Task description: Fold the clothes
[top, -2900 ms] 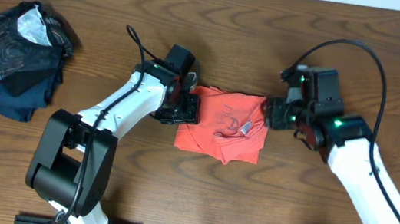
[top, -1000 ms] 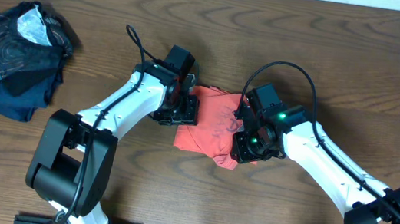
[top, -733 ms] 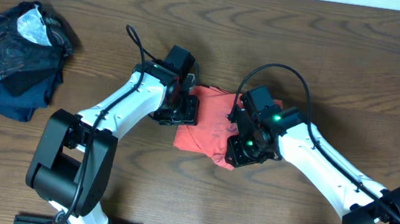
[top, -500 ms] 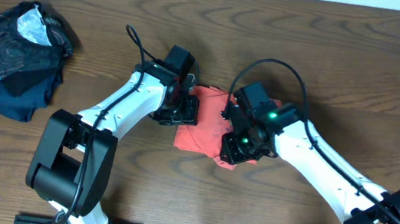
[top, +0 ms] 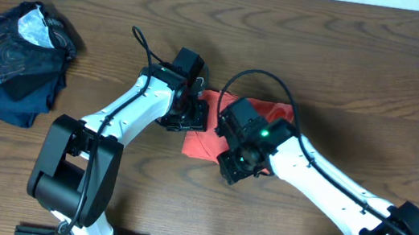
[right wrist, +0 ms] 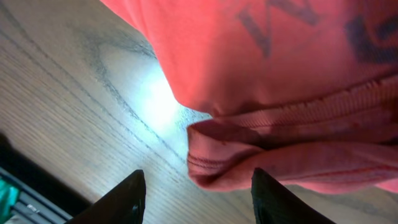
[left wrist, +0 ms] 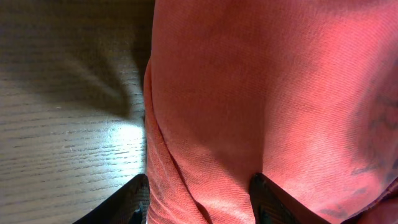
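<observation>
Obs., from the rig's cameras. Coral T-shirt lies bunched at mid-counter, between the two arms. Most of it is covered from above by the right arm, with bare cloth showing at the lower left and at the upper right corner. Counter is dark wood grain.

Left hand: at the shirt's left edge. Its wrist view shows both fingers spread about halfway, with coral cloth filling the gap between them and running up the frame. The cloth's left edge sits just inside the left finger (bare wood beyond it). Whether the fingertips press on the fabric, I cannot tell.

Right hand: over the shirt's lower edge, the arm reaching across the garment from the right. Fingers apart, nothing pinched. Between them and just above, a folded, stitched hem curls back on itself and rests on the wood. Dark lettering shows on the cloth above the hem, only in part and not readable.

A dark swirl-printed garment lies crumpled at the far left of the counter, well apart from both hands.
</observation>
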